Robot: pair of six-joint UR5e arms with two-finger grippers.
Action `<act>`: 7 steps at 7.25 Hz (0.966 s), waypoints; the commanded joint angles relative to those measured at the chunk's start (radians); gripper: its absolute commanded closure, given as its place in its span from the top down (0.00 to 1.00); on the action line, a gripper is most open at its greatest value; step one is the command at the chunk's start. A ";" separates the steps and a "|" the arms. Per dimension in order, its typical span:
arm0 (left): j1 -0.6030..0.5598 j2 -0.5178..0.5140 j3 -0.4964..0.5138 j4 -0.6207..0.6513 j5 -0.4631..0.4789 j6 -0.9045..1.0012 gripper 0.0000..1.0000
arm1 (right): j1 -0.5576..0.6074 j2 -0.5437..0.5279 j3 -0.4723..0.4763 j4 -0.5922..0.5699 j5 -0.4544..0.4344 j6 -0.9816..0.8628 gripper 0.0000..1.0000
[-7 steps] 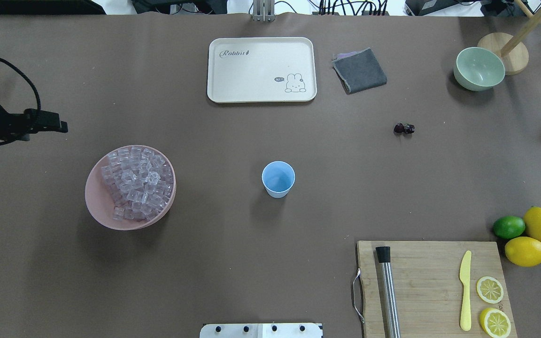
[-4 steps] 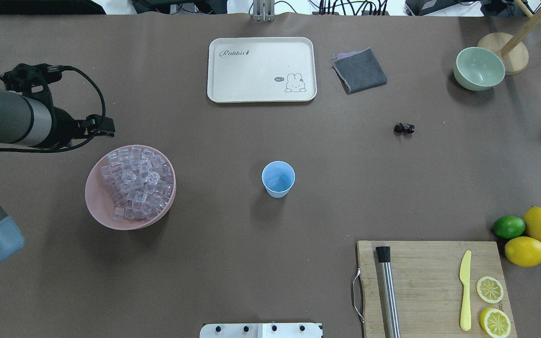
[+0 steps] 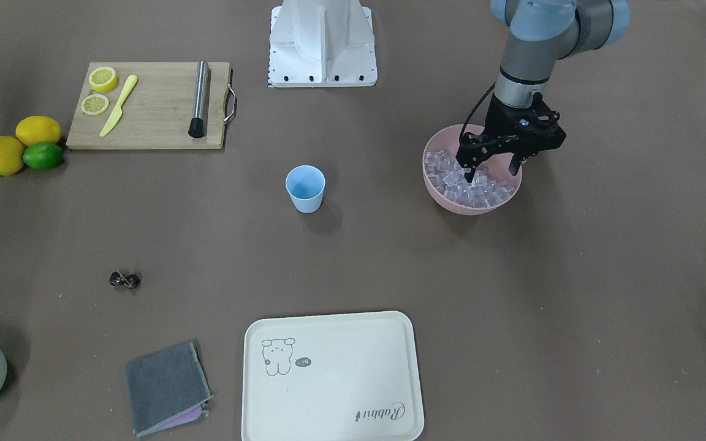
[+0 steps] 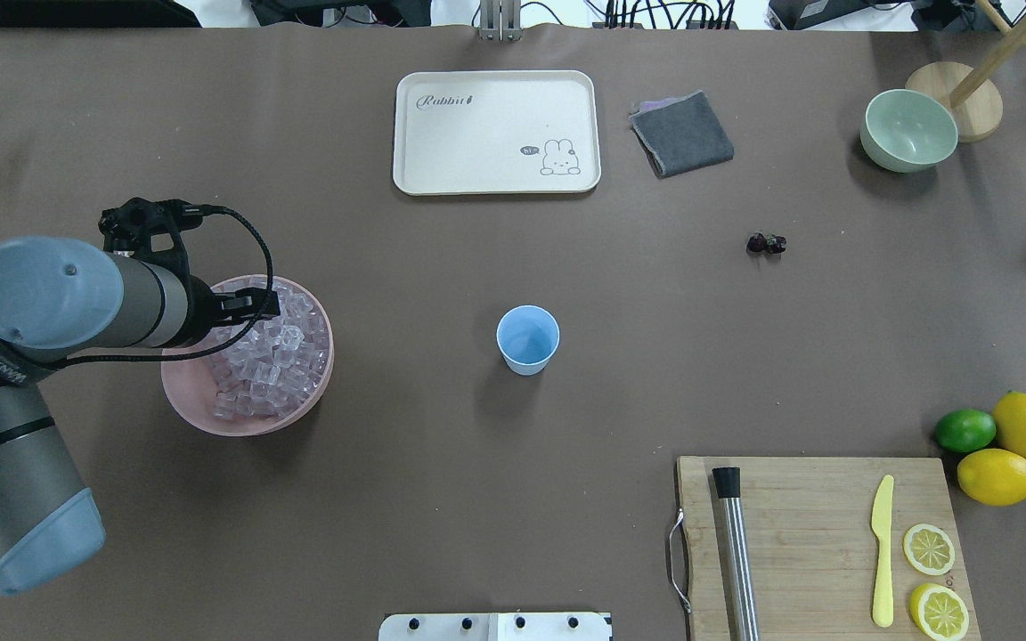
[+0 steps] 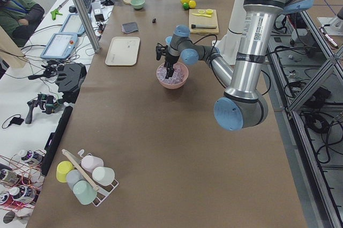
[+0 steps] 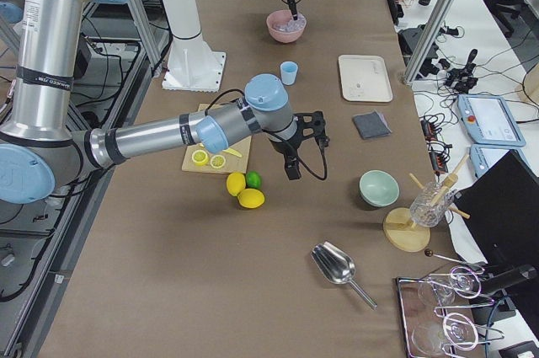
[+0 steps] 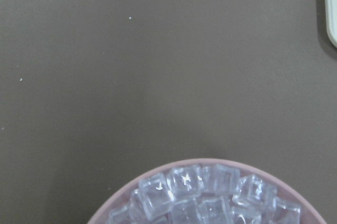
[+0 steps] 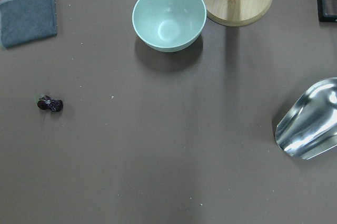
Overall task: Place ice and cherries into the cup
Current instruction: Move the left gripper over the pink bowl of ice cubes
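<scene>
The left tool has swung in over the pink bowl, fingers apart above the ice. Whether the right tool is apart or together, I cannot tell.

Clear, glassy ice cubes in matt pink plastic bowl. Smooth light blue plastic cup. Glossy dark cherries. Matt brown paper-like table cover. Grainy wooden cutting board, brushed steel muddler, smooth yellow plastic knife. Matt cream tray. Grey cloth. Mirror-polished metal scoop.
</scene>
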 commanded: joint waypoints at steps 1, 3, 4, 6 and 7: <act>0.013 0.006 0.011 0.000 0.012 0.000 0.97 | 0.000 0.000 0.000 0.001 0.000 0.000 1.00; 0.013 0.002 0.019 -0.001 0.014 0.003 0.97 | 0.000 0.000 0.000 0.001 0.000 0.000 1.00; 0.016 -0.003 0.010 -0.003 0.011 0.008 0.97 | 0.000 0.000 0.000 0.001 0.000 0.000 1.00; 0.065 -0.003 0.008 -0.006 0.012 0.010 0.97 | 0.000 0.000 0.000 0.001 0.000 -0.002 1.00; 0.084 -0.003 0.008 -0.006 0.014 0.038 0.97 | -0.001 0.000 0.000 0.001 0.000 -0.002 1.00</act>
